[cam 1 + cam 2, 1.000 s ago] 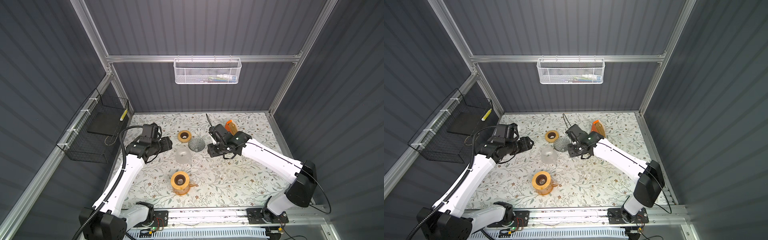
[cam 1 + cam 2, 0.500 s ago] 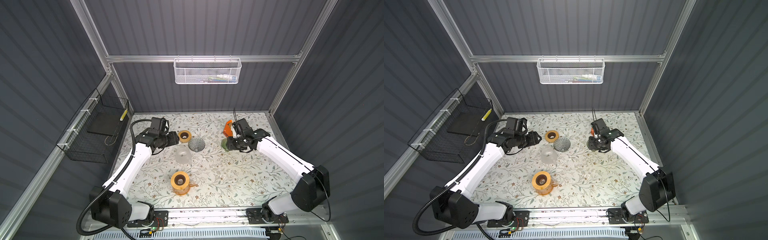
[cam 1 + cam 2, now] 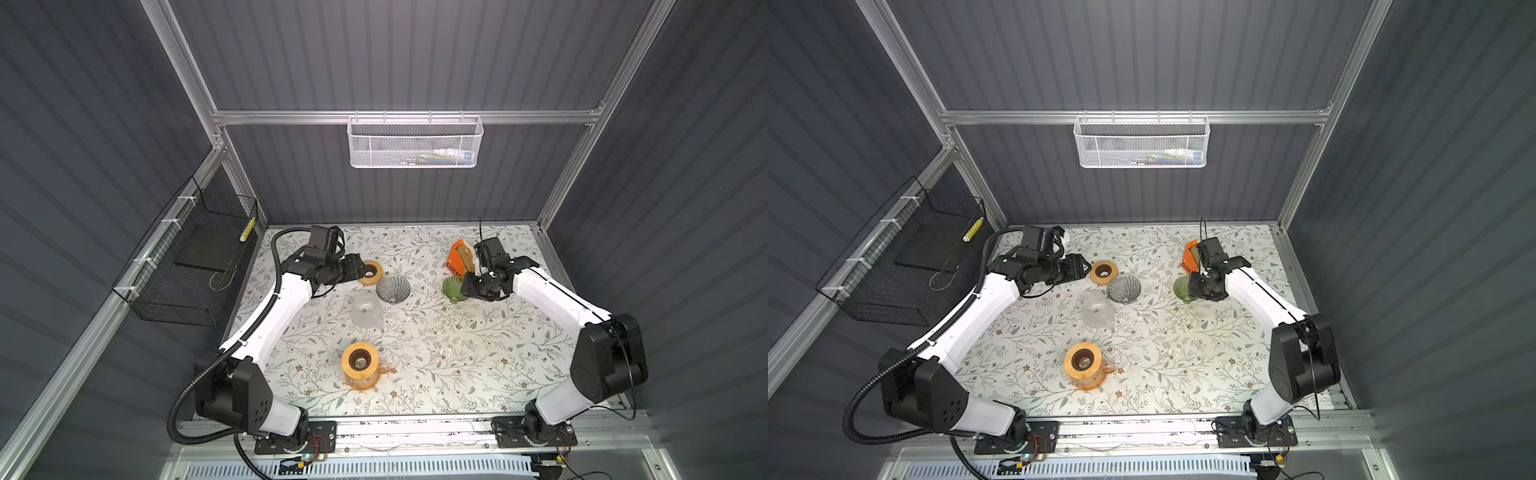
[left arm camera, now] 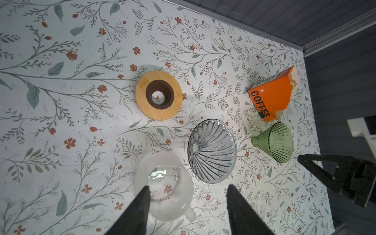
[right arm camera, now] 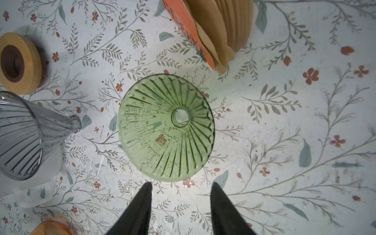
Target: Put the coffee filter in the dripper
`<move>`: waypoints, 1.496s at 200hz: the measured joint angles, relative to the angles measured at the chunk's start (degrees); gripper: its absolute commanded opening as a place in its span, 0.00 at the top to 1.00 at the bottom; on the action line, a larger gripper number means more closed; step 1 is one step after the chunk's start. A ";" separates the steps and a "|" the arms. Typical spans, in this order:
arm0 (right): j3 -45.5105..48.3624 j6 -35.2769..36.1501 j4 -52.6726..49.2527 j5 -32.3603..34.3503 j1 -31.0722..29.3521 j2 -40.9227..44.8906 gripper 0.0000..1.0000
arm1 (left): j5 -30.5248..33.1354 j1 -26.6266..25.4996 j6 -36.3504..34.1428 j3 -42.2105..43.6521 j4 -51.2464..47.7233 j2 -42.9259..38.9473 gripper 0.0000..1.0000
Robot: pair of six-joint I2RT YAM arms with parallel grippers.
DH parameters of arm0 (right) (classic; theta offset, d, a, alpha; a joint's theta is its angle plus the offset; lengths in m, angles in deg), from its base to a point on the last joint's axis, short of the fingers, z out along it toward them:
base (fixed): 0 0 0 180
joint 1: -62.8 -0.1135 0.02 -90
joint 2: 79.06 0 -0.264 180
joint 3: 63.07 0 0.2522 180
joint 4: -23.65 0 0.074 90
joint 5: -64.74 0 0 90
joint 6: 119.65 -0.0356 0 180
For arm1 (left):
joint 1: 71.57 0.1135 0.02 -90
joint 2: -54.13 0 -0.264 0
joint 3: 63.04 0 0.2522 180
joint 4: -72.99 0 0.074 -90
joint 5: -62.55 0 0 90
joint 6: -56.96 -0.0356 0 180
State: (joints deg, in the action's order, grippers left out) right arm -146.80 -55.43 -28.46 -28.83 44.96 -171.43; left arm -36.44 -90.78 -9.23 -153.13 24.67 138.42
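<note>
Right gripper has swung beside green dripper (apparently on its side), fingers apart; left gripper likewise open, near the loose collar.

Two each: drippers, collars, probably carafes; one box.

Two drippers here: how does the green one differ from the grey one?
The green dripper is tinted green, the grey dripper smoky grey. The grey dripper looks wider than the green. The green sits beside the orange filter box, by the right tool; the grey sits mid-table. Both are ribbed glass cones, empty.
</note>
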 measured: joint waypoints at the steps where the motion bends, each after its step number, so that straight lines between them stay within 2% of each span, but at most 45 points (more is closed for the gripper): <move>1: 0.00 0.00 0.07 0.00 0.04 -0.07 0.52 | -0.02 0.00 -0.07 -0.02 0.00 0.04 0.39; 63: -0.13 0.04 1.33 0.28 1.75 -4.00 0.53 | -0.07 0.00 -1.16 -1.64 0.35 2.43 0.39; 218: -3.21 0.55 4.48 -1.66 3.56 -10.56 0.69 | 0.17 0.00 -1.16 -2.16 0.37 4.35 0.40; 252: -3.21 0.94 4.50 -1.66 3.56 -11.52 0.77 | 0.20 0.00 -1.14 -2.16 0.37 4.35 0.40; 299: -4.52 1.29 5.14 -2.49 3.50 -11.91 1.00 | 0.39 0.00 -1.14 -2.16 0.37 4.35 0.40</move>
State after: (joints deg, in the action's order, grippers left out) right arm -151.33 -54.14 -23.33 -31.32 48.46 -183.35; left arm -36.05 -90.78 -10.37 -155.30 25.04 142.77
